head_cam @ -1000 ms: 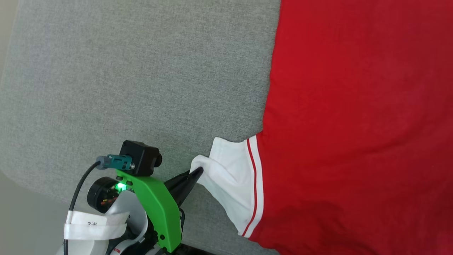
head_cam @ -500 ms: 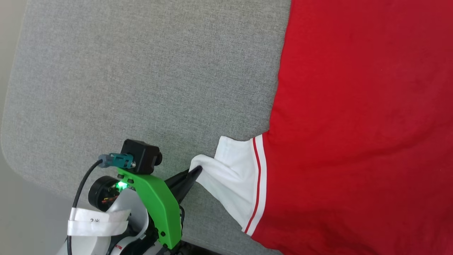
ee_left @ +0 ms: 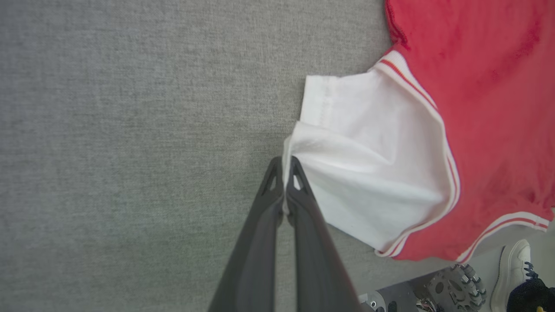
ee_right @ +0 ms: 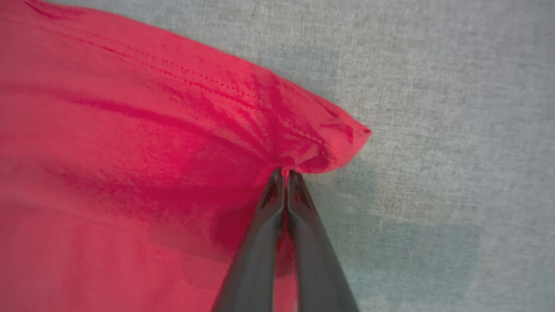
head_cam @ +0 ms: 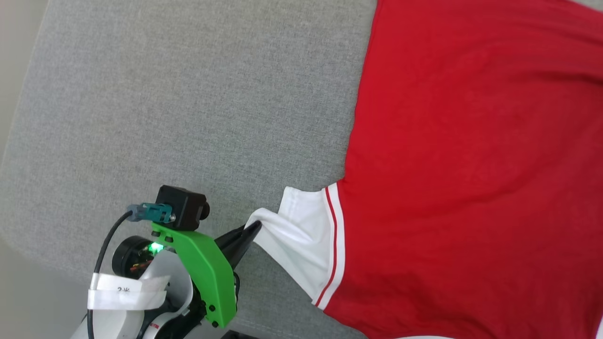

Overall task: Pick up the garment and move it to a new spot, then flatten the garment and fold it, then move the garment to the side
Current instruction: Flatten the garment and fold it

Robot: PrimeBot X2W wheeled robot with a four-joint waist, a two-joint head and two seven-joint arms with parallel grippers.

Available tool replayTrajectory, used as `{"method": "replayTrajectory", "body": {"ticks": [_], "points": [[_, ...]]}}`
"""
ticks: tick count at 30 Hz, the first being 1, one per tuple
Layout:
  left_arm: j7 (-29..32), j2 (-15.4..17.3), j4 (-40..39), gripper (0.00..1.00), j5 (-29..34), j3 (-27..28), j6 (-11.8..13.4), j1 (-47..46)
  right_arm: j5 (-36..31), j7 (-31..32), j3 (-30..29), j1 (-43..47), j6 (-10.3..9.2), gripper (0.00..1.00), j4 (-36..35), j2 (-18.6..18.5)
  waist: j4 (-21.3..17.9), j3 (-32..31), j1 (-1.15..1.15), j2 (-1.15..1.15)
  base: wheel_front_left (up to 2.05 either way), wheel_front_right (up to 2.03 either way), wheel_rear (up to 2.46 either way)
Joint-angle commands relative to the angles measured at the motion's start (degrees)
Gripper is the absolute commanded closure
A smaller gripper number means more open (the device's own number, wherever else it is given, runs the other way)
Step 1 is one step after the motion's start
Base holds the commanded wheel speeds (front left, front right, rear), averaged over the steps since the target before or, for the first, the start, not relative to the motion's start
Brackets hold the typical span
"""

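The garment (head_cam: 471, 165), a red T-shirt with a white sleeve (head_cam: 301, 235) and red-white stripe trim, lies spread on the grey fabric surface (head_cam: 188, 108), covering the right half of the head view. My left gripper (head_cam: 253, 227) is shut on the white sleeve's cuff edge, pulling it into a point; the left wrist view shows the cuff (ee_left: 347, 151) pinched between the dark fingertips (ee_left: 284, 167). In the right wrist view my right gripper (ee_right: 284, 173) is shut on a red corner of the garment (ee_right: 173, 151) near its stitched hem, the cloth puckering at the tips.
The grey surface's rounded left edge (head_cam: 19, 155) borders pale floor. In the left wrist view, the robot's wheeled base (ee_left: 455, 286) and a white shoe (ee_left: 516, 264) show below the surface's edge at lower right.
The head camera has shifted a little, so the whole picture slid. My left gripper keeps its hold on the sleeve cuff, which looks pulled slightly more taut.
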Motion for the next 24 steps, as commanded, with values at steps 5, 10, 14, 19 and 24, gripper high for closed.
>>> {"method": "replayTrajectory", "body": {"ticks": [5,10,14,19,24], "points": [[0.2,0.6,0.9,1.0,-0.6,0.8,1.2,0.9,1.7,-2.0,0.8,9.0,-0.05,1.0,0.0,0.9,-4.0,-5.8,0.0,0.0,0.0,0.0,0.0],[0.3,1.4,2.1,1.0,-0.5,1.2,1.9,2.4,4.4,-3.5,1.2,15.8,-0.05,1.0,-1.1,1.4,-6.5,-10.1,0.0,0.0,0.0,0.0,0.0],[0.2,1.4,2.9,1.0,-0.6,1.1,2.4,3.5,6.4,-4.3,1.0,22.0,-0.05,1.0,-2.7,1.4,-8.2,-13.4,0.0,0.0,0.0,0.0,0.0],[-0.1,0.8,3.7,1.0,-0.9,0.6,3.1,5.5,9.8,-4.5,0.6,30.5,-0.05,1.0,-6.5,0.9,-10.0,-17.3,0.0,0.0,0.0,0.0,0.0],[-0.8,0.9,4.2,1.0,-0.9,0.9,3.8,7.1,12.6,-4.6,-0.4,38.4,-0.05,1.0,-11.2,-0.1,-11.2,-20.1,0.0,0.0,0.0,0.0,0.0]]}}
